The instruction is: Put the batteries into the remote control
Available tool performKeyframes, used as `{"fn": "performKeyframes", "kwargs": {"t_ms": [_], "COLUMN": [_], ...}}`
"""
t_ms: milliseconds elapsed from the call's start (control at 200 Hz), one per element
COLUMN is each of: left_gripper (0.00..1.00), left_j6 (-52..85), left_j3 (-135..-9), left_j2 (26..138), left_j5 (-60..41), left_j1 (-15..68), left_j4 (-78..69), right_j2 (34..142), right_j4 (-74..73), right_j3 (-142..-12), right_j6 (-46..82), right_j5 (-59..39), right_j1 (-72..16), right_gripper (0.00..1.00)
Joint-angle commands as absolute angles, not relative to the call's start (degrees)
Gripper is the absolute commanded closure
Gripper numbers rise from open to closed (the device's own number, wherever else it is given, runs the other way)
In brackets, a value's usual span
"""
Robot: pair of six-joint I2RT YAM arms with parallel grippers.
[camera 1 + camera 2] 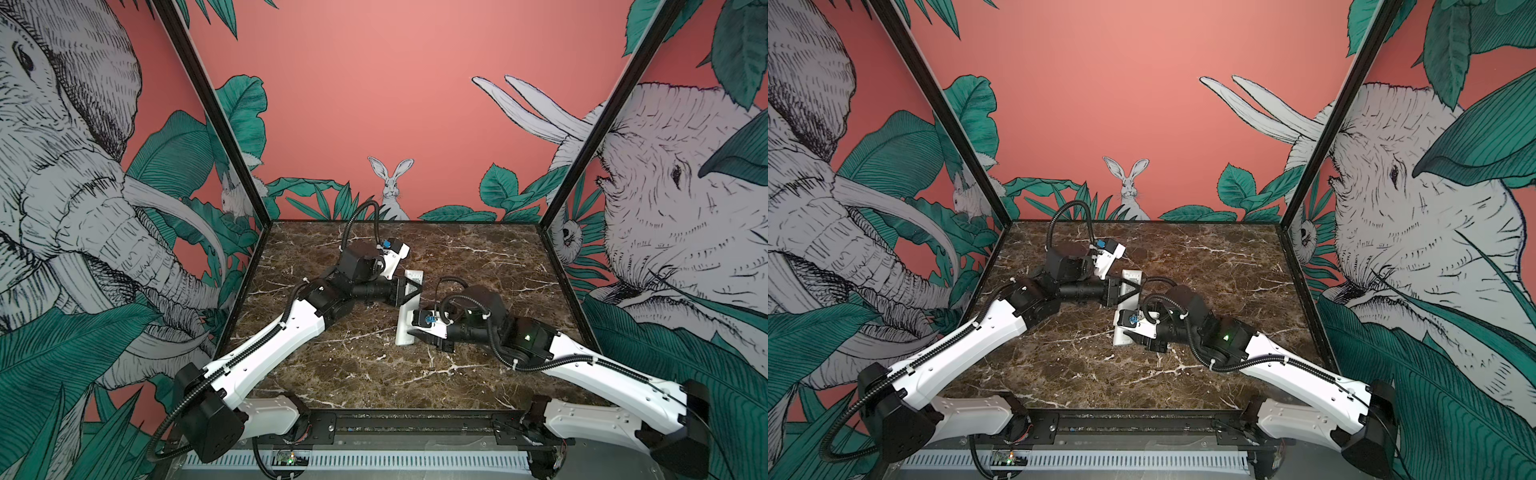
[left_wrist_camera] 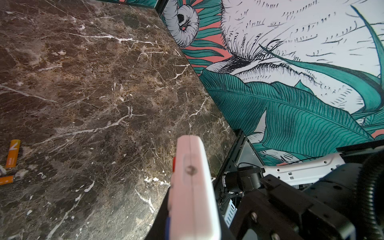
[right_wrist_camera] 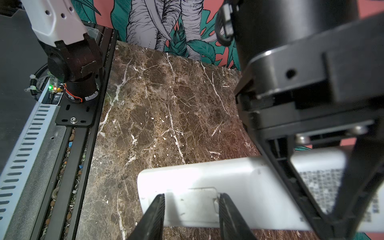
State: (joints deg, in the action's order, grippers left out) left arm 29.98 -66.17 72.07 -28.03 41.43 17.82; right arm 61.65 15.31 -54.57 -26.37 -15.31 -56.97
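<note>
The remote control is lifted off the marble table, white back turned toward my right arm. My left gripper is shut on its far half, which shows edge-on, a red button at its side. My right gripper stands open at the near end. Its ribbed fingertips rest against the back of the remote control, one at each end of the battery cover. Two orange batteries lie on the marble in the left wrist view; both top views hide them.
Patterned walls close in the table on three sides. A black rail with both arm bases runs along the front edge. A slotted white cable duct lies beyond it. The two forearms nearly meet over the table's middle.
</note>
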Motion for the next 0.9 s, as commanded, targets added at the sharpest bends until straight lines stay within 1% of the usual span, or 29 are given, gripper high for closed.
{"fn": "performKeyframes", "kwargs": {"t_ms": [0, 895], "left_gripper": [1.0, 1.0], "left_j6": [30.17, 30.23], "left_j3": [-66.49, -65.58], "left_j2": [70.14, 69.09], "left_j5": [-26.72, -26.46], "left_j1": [41.13, 41.13], "left_j4": [11.89, 11.77], "right_j2": [61.13, 59.74], "right_j4": [17.66, 16.25], "right_j3": [-53.93, -53.08], "right_j6": [-26.28, -26.13], "right_j5": [-18.3, -17.33], "right_j1": [-58.1, -58.11], "right_gripper": [0.58, 0.58]}}
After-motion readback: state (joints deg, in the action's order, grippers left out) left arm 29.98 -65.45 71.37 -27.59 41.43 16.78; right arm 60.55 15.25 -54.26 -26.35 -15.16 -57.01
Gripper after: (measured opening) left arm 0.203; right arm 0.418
